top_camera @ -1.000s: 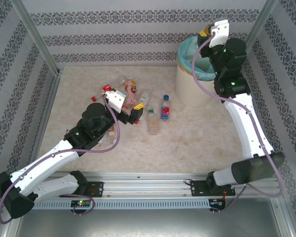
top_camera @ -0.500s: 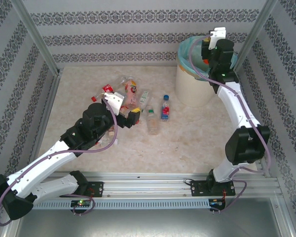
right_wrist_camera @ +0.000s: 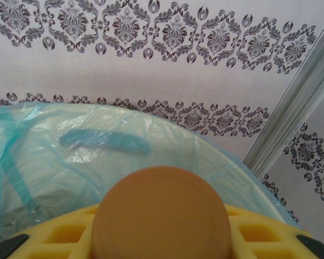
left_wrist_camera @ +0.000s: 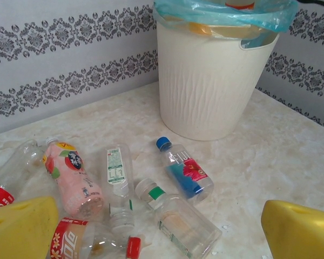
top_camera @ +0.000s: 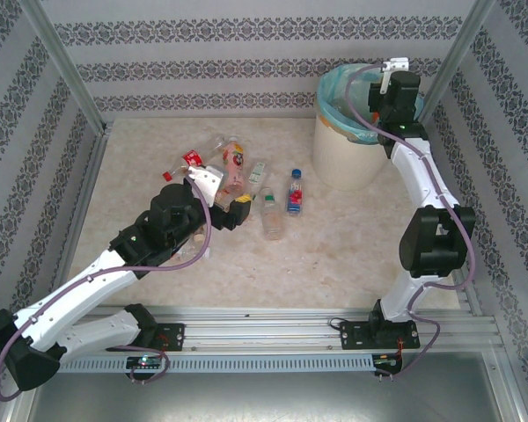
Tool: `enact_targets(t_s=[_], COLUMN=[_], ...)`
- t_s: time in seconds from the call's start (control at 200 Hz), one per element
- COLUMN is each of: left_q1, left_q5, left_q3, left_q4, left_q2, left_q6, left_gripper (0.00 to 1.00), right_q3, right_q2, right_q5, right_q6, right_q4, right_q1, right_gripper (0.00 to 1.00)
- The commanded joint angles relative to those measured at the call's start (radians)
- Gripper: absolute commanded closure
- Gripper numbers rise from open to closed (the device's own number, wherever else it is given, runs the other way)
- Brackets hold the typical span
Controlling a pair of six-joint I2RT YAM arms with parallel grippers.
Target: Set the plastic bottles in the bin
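Several plastic bottles (left_wrist_camera: 186, 175) lie on the bench (left_wrist_camera: 270, 156) below the wide-open, empty left pincer (left_wrist_camera: 161, 231); the right pincer (right_wrist_camera: 161, 237), above the bin (top_camera: 339, 163), clamps an orange round end (right_wrist_camera: 161, 213), probably a bottle's.

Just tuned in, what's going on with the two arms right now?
The right tool is over the bin, closed on a round orange object, apparently a bottle seen end-on and not yet dropped. The left tool hangs open above several plastic bottles lying clustered on the table, gripping none. The blue-labelled bottle lies nearest the bin.
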Motion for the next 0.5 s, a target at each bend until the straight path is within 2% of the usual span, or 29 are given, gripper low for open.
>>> enact_targets(t_s=[0.0,0.145,0.495], left_q1=[-0.006,-0.006,-0.006], left_q5=[0.006,-0.006,-0.02], left_q3=[-0.003,-0.007,-0.009], left_q4=[0.008,0.023,0.029], left_q2=[0.008,0.007,0.016], left_q6=[-0.01,-0.007,0.024], left_gripper=[0.04,0.04,0.04], right_q3=[0.043,0.069,0.116], right_q2=[0.011,0.001,0.012], right_q5=[-0.011,-0.036,-0.068], right_q6=[0.028,0.04,0.049], right_q4=[-0.017,-0.029,-0.059], right_q1=[-0.01,-0.01,-0.008], right_gripper=[0.32,0.3,0.35])
